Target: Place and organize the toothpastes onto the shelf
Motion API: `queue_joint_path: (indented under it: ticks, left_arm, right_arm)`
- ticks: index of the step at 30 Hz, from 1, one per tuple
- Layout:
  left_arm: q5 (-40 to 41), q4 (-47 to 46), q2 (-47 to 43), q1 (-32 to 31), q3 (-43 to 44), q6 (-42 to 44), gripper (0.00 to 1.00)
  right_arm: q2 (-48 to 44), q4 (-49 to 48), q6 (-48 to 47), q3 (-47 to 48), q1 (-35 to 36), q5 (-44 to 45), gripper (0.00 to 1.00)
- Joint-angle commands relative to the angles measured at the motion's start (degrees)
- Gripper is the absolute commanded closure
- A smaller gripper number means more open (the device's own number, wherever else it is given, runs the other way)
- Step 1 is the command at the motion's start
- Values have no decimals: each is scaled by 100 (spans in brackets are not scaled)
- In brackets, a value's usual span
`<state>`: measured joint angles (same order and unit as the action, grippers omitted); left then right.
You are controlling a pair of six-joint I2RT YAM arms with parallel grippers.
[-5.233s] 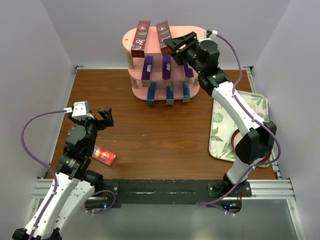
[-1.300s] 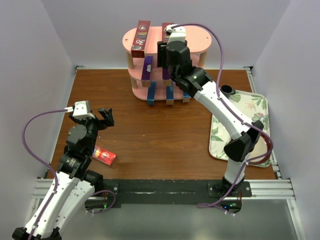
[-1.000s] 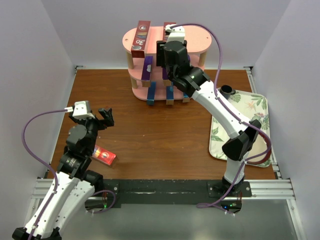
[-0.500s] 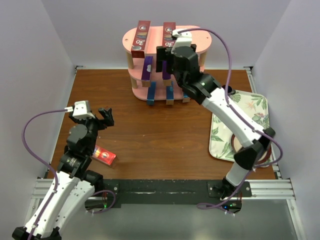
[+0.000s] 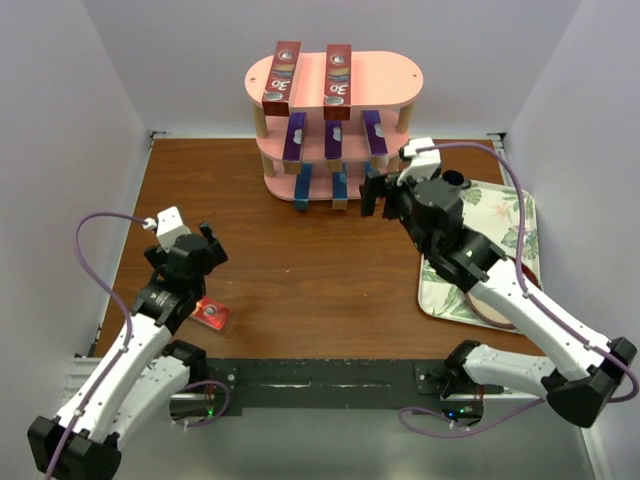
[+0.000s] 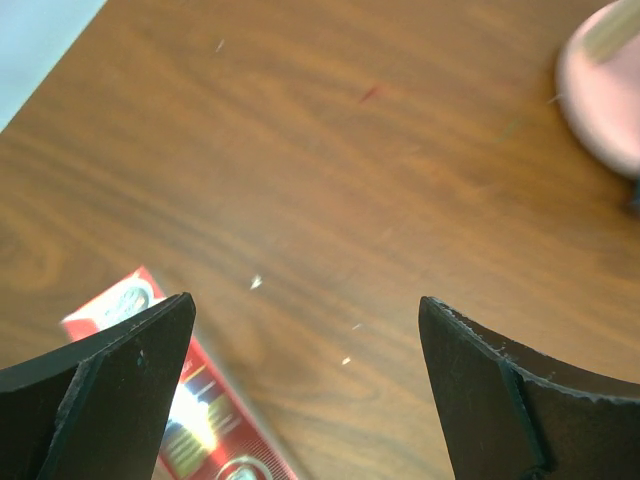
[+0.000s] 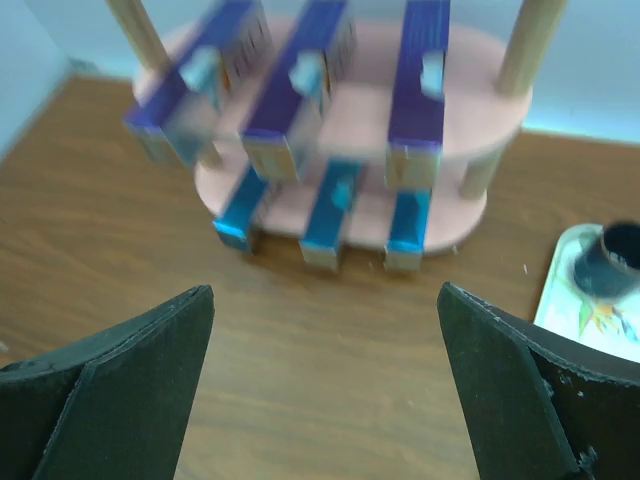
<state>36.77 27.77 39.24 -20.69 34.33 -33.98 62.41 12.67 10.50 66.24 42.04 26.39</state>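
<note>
Eight toothpastes (image 5: 338, 84) sit on your shelf (image 5: 385, 75): two red cartons (image 5: 283, 72) on top, three purple (image 5: 296, 137) midway, three blue (image 5: 303, 184) lowest. One red carton (image 5: 213, 315) lies on the table (image 5: 300, 270) near your left tool (image 6: 305, 300); it and your right tool (image 7: 325, 288) gape empty.

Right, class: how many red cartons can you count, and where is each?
3 red cartons: two side by side on the shelf's top board, one on the table by the left gripper. None seems hidden.
</note>
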Motion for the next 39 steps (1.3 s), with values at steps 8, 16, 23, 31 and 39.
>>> queue_joint_path:
  ticks: [8,16,23,31,39]
  left_arm:
    - [-847,527,751,1426,-172,-917,0]
    - [-1093,976,936,1603,-312,-1664,0]
    - [-1286,1205,1050,1603,-664,-2569,0]
    - [-1532,1081,1506,1603,-875,-2843,0]
    - [-1621,898,2068,1603,-665,-2702,2]
  right_arm:
    - [-836,-168,119,-1587,-100,182,1]
    - [-1047,-387,57,-2167,-301,50,1]
    - [-1178,-502,66,-2396,-635,-222,2]
    - [-1100,-642,145,-2546,-891,-547,2]
    - [-1126,-757,154,-2651,-926,-574,1]
